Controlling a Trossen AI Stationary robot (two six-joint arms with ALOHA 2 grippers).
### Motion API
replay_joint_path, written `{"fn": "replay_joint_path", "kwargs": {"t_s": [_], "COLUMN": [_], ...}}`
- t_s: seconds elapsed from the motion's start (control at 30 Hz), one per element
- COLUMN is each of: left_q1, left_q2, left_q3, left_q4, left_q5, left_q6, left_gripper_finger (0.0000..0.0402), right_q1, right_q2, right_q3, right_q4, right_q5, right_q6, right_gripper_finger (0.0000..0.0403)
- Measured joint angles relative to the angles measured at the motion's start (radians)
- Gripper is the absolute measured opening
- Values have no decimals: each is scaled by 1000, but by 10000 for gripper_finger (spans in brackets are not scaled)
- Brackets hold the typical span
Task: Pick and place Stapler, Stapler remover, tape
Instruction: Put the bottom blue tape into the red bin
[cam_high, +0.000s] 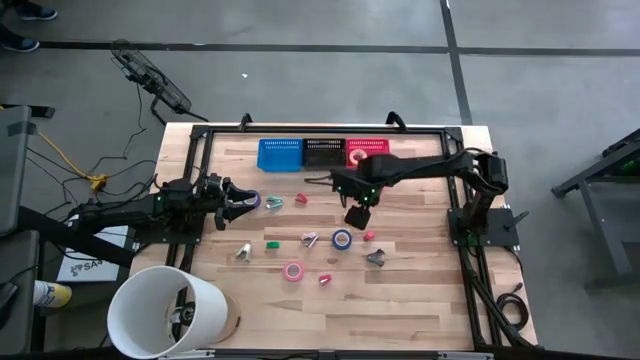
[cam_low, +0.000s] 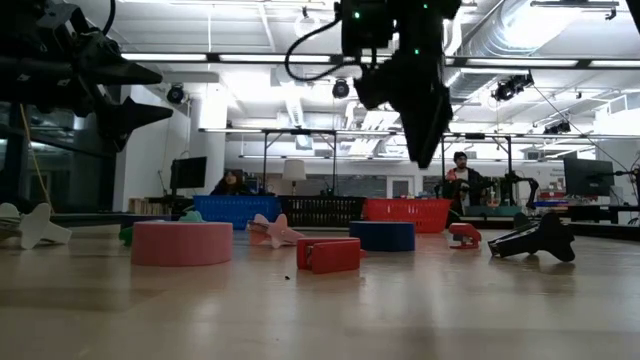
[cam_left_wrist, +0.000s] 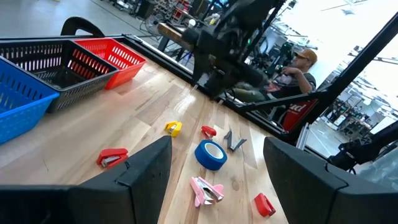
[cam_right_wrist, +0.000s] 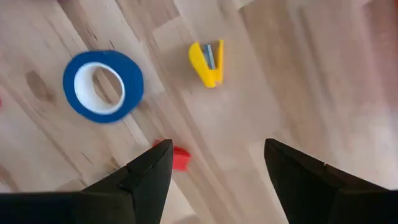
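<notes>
My right gripper hangs open above the table's middle, over a small yellow stapler. The blue tape lies flat just nearer. A little red stapler sits beside it. The pink tape lies flat toward the near edge. My left gripper is open at the left, raised off the wood. The purple tape lies just past its fingertips. A dark staple remover and a pink one rest on the wood. A yellowish tape shows in the red basket.
Blue, black and red baskets line the far edge. A big white cylinder stands at the near left corner. More small staplers and removers are scattered about. People sit in the room beyond.
</notes>
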Motion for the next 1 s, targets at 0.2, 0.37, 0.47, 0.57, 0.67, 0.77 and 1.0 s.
{"fn": "replay_joint_path", "kwargs": {"t_s": [0.2, 0.37, 0.47, 0.57, 0.67, 0.77, 1.0], "left_q1": [0, 0, 0, 0, 0, 0, 0], "left_q2": [0, 0, 0, 0, 0, 0, 0], "left_q3": [0, 0, 0, 0, 0, 0, 0], "left_q4": [0, 0, 0, 0, 0, 0, 0], "left_q5": [0, 0, 0, 0, 0, 0, 0], "left_q6": [0, 0, 0, 0, 0, 0, 0], "left_gripper_finger": [250, 250, 250, 250, 250, 250, 250], "right_q1": [41, 72, 85, 94, 106, 118, 134], "right_q2": [0, 0, 4, 24, 51, 73, 120], "right_q3": [-87, -108, -108, -108, -108, -108, -108], "right_q4": [130, 197, 224, 234, 277, 292, 314], "right_q5": [-20, -19, -18, -23, -44, -46, -34], "right_q6": [164, 254, 297, 326, 341, 365, 384], "right_gripper_finger": [245, 245, 245, 245, 245, 245, 245]}}
